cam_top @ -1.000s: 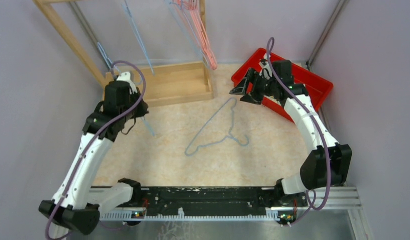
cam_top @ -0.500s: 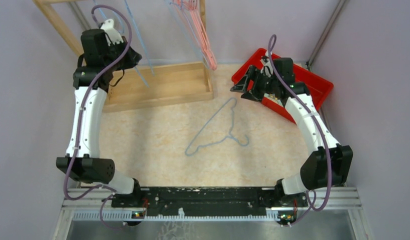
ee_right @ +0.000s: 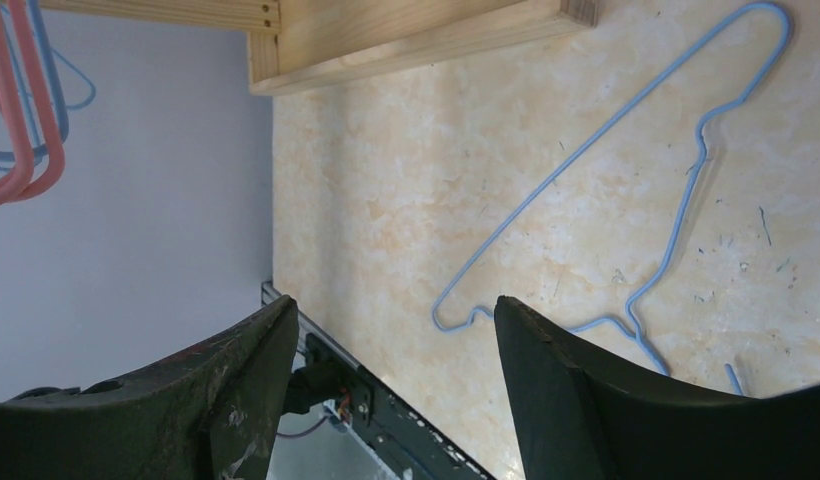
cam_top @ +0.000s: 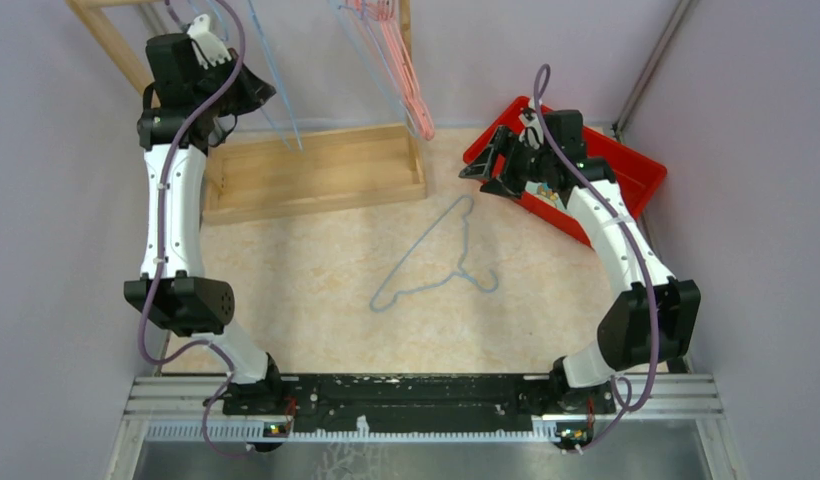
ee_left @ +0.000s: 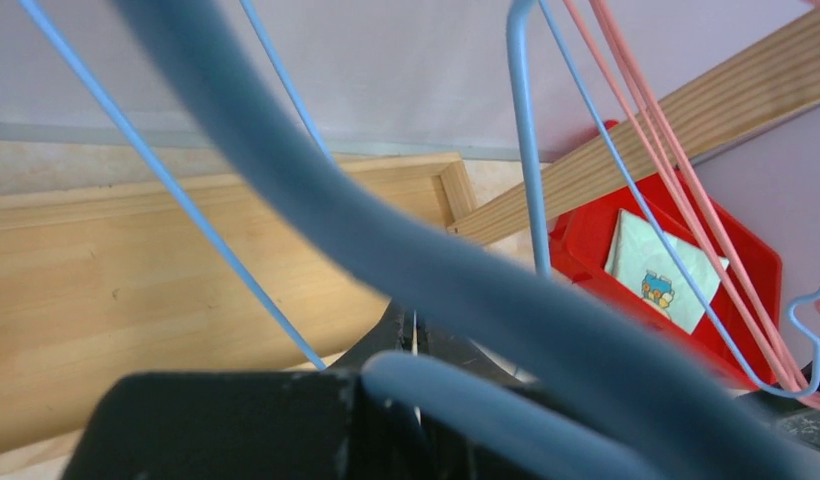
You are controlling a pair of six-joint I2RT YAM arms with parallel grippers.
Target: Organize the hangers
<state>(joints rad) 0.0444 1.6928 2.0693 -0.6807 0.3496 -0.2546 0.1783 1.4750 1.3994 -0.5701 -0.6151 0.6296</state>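
**Hangers [ee_left: 691, 205] on the rack, one on the desk, one in the left fingers**

The desk [cam_top: 316, 270] is a beige, marbled top, scuffed in places. Pale lilac walls [cam_top: 46, 200] close it in on the left, far and right sides. A metal rail [cam_top: 416, 392] runs along its near edge, and two arms [cam_top: 171, 200] stand on that rail.

At the far left, the left fingers [cam_top: 251, 92] are high up beside the wooden rack [cam_top: 316, 170]. They are pressed together on a blue hanger [ee_left: 486, 290]. In the wrist view its wire runs thick and blurred across the picture, out from between the black tips.

There is one rack: slanted posts over a shallow box base that sits on the desk by the far wall. From its top hang thin blue wires [cam_top: 276, 75] and, to their right, a bunch of pink hangers [cam_top: 422, 120]. At least three pink wires show, but they overlap too closely for a sure count. The hanging blue ones cannot be counted either.

In the middle of the desk lies one loose hanger [cam_top: 433, 257], light blue and flat, with its hook toward the near right. It touches nothing else.

To its right, the right fingers [cam_top: 483, 178] hover over the desk at the edge of the red bin [cam_top: 646, 172]. They are spread apart with nothing between them. Their wrist view looks down past them at the loose hanger. The one bin sits in the far right corner, with one white card [ee_left: 658, 268] in it.
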